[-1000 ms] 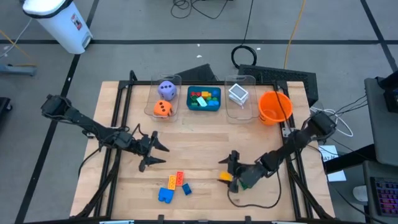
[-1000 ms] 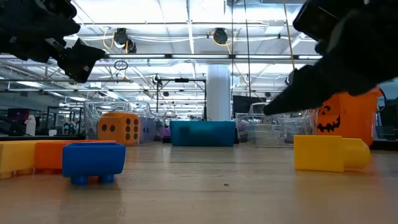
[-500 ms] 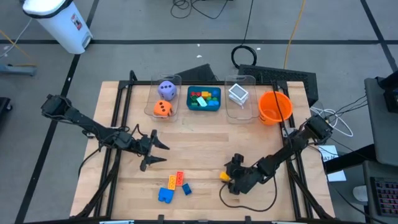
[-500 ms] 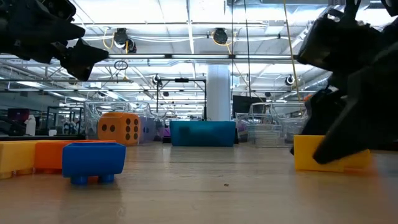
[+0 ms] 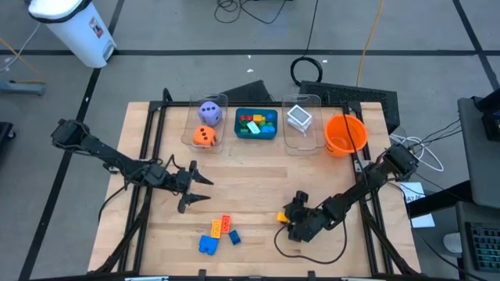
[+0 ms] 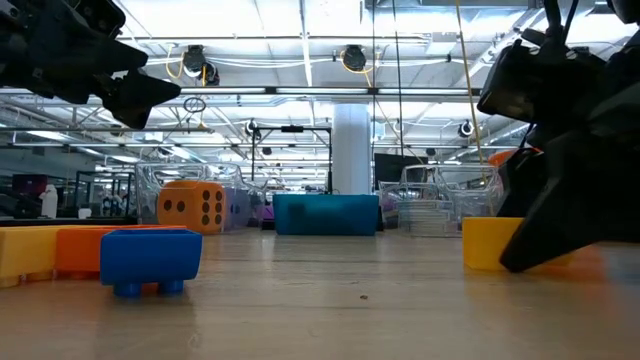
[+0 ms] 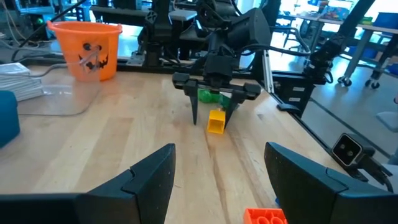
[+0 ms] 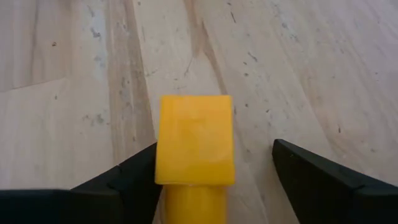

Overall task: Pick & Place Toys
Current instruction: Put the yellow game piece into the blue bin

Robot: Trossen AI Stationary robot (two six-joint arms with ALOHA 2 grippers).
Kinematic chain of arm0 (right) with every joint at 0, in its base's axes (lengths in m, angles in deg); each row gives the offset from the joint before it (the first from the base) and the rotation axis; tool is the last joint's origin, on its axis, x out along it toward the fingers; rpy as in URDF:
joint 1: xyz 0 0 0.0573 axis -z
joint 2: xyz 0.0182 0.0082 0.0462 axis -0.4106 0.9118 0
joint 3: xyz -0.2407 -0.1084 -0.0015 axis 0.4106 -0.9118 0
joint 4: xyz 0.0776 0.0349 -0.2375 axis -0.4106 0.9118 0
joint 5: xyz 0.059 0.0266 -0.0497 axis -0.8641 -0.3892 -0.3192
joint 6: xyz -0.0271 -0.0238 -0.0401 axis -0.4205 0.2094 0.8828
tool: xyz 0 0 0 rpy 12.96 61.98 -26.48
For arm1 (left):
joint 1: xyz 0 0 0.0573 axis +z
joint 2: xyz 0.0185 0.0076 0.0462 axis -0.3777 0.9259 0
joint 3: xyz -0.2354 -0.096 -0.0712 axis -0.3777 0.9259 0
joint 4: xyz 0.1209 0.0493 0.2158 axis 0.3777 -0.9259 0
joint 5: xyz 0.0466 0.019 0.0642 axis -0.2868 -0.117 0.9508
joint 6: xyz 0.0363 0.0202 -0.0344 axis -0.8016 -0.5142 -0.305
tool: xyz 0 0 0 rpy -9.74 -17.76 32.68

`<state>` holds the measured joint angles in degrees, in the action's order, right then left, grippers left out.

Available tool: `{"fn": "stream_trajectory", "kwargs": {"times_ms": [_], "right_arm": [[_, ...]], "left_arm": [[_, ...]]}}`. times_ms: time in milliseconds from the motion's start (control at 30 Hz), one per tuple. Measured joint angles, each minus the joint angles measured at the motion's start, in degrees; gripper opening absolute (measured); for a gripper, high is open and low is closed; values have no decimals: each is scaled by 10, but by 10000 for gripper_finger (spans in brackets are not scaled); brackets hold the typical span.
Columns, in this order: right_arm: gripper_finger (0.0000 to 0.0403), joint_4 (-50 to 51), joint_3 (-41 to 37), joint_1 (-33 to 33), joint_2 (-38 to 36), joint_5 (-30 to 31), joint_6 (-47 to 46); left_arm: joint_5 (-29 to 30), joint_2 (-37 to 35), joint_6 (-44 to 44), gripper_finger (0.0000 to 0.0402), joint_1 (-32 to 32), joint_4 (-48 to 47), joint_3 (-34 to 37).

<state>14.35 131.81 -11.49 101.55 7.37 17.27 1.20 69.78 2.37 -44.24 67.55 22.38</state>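
A yellow brick [image 5: 283,218] lies flat on the wooden table, right of centre and near the front. My right gripper [image 5: 289,222] slants down over it, open, one finger on each side of it [image 8: 196,146]. The left wrist view shows that same brick [image 7: 216,121] between the right gripper's fingers. My left gripper [image 5: 197,191] hovers open above the table's left half, holding nothing. A blue brick [image 5: 207,245], an orange and yellow pair [image 5: 221,226] and a small blue piece [image 5: 234,236] lie at the front, left of centre. My right gripper touches the yellow brick's long side [image 8: 160,155] with the inner face of one finger [image 8: 134,177]. The other finger [image 8: 311,180] stands apart from the opposite side. The fingers come slanting down from the table's right and lie along the brick, which rests flat on the table.
Along the far edge stand a clear bin with a purple die [image 5: 208,112] and an orange die [image 5: 205,136], a teal tray [image 5: 240,127] of bricks, a clear bin with a card [image 5: 299,119], and an orange bowl [image 5: 344,134]. Bare wood lies between the arms.
My right gripper has come down toward the table and tipped more steeply downward, so that its fingers now stand on either side of the yellow brick. My left gripper has stayed where it was.
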Motion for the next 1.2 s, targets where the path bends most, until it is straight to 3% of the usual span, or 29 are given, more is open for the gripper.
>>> {"fn": "stream_trajectory", "kwargs": {"times_ms": [333,633,933,1200], "right_arm": [[202,9,0,3,0,-1,8],[128,13,-4,40,-39,-6,77],[146,3,-3,74,-115,-4,140],[130,-22,-2,118,-156,0,231]], "left_arm": [[0,0,3,253,3,0,0],[0,0,3,253,3,0,0],[-1,0,3,253,3,-1,0],[9,0,1,253,3,-1,0]]}}
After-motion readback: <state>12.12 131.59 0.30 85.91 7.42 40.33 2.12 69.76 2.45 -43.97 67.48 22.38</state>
